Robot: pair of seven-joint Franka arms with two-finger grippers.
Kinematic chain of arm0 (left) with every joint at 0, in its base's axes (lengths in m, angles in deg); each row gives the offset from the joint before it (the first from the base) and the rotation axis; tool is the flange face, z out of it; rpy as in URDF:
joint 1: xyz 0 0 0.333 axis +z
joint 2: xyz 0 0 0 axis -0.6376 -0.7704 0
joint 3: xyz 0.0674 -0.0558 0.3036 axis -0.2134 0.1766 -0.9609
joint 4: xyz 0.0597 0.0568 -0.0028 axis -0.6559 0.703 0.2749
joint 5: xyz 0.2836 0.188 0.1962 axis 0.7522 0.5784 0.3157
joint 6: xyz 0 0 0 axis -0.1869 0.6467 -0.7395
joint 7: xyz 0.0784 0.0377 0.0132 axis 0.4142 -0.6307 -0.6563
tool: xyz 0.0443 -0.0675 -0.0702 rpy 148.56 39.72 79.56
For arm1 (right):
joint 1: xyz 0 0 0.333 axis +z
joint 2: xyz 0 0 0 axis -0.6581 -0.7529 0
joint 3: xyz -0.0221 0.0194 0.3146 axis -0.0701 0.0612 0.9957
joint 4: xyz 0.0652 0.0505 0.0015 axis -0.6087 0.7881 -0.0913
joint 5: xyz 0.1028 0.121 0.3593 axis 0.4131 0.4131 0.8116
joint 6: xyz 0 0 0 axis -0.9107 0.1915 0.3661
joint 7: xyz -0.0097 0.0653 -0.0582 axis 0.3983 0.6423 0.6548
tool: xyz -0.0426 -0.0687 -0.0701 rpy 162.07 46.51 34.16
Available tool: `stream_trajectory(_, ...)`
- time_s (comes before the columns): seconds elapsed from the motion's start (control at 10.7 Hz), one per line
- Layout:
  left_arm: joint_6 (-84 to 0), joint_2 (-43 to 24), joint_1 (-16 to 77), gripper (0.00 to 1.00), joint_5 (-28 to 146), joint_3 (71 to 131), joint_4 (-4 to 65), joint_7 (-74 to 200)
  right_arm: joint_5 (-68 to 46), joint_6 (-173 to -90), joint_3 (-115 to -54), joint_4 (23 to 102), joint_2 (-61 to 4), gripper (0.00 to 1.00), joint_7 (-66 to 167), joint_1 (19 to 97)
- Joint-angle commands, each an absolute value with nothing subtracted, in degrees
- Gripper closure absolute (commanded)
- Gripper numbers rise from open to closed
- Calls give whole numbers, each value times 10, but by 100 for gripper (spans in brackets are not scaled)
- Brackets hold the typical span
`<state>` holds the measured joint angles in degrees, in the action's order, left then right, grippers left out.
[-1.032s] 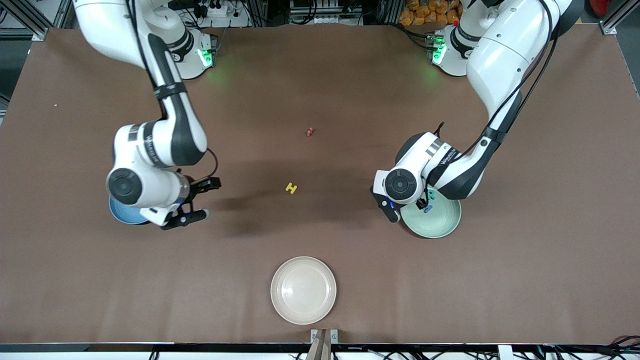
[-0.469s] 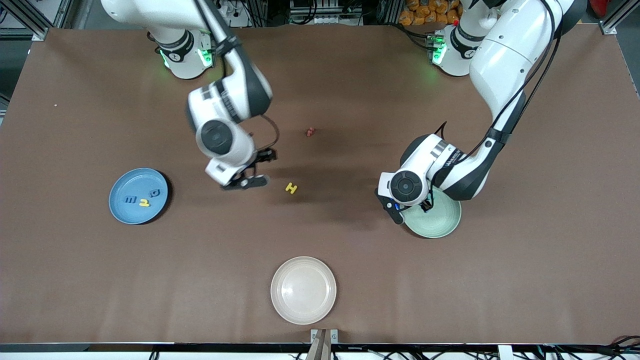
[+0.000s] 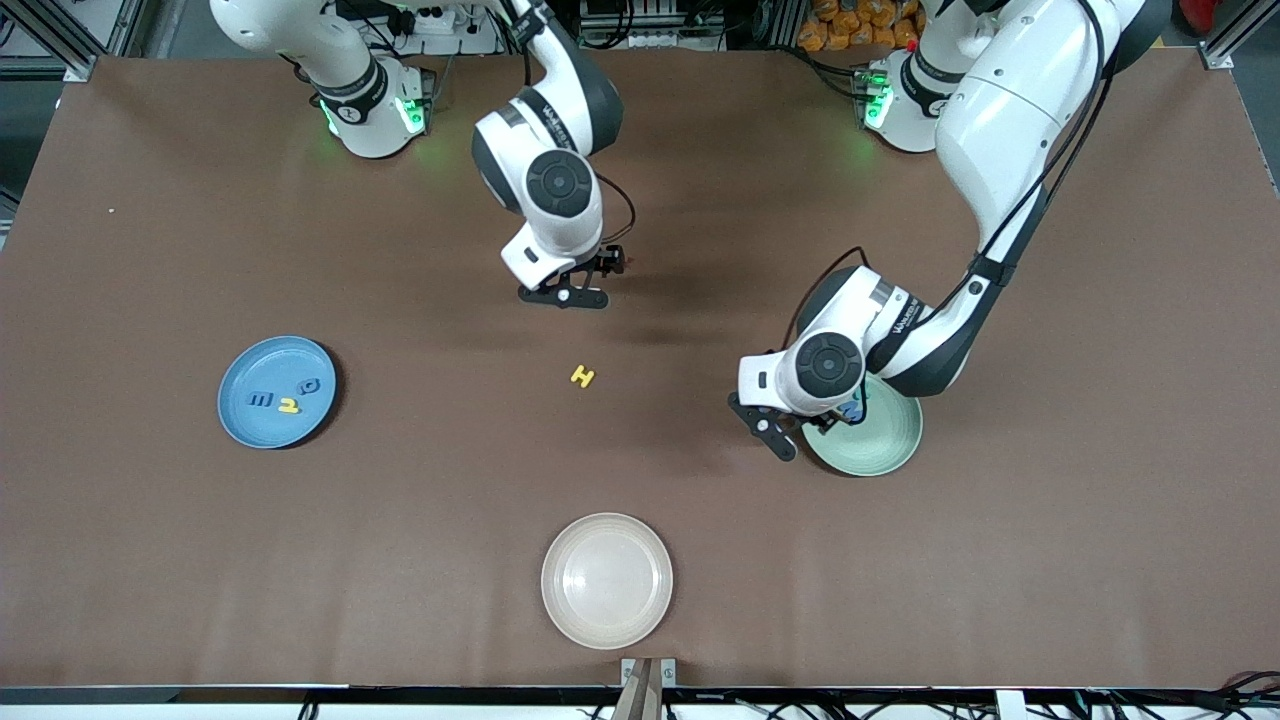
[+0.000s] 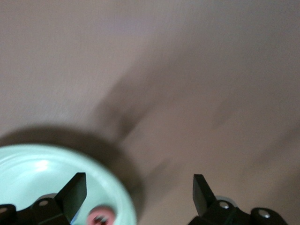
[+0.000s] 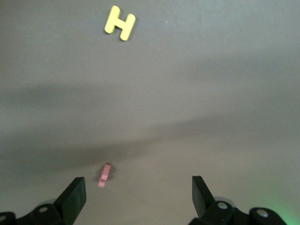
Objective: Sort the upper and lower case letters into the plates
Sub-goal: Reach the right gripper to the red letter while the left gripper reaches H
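Right gripper (image 3: 583, 279) hung open over the pink letter (image 5: 104, 174), probably the next pick, needing a drop and pinch, while left gripper (image 3: 790, 432) sat open by the mint plate (image 3: 893, 447).

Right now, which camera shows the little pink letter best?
The right wrist view: the pink letter lies clear on the table between the open right gripper's fingers. The front view hides it under that gripper. The left wrist view shows only a different pink piece in the green plate.
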<state>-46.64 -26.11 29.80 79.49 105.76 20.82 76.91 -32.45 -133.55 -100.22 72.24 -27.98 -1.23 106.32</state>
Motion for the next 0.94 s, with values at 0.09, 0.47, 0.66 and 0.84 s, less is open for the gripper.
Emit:
stream_trajectory(0.09, -603, -280, 264, 0, 750, 1052, 216, 625, -330, -1454, -959, 791, -277, 0, -167, 1070)
stream_trajectory(0.47, -728, -297, 197, 0, 797, 1052, 217, 352, -329, -1533, -920, 802, -316, 0, -250, 1065)
stream_trajectory(0.66, -762, -308, 183, 0, 892, 1058, 217, 190, -329, -1559, -904, 804, -329, 0, -273, 1051)
stream_trajectory(0.84, -773, -320, 163, 0, 948, 1063, 215, 66, -300, -1572, -889, 804, -334, 0, -274, 1040)
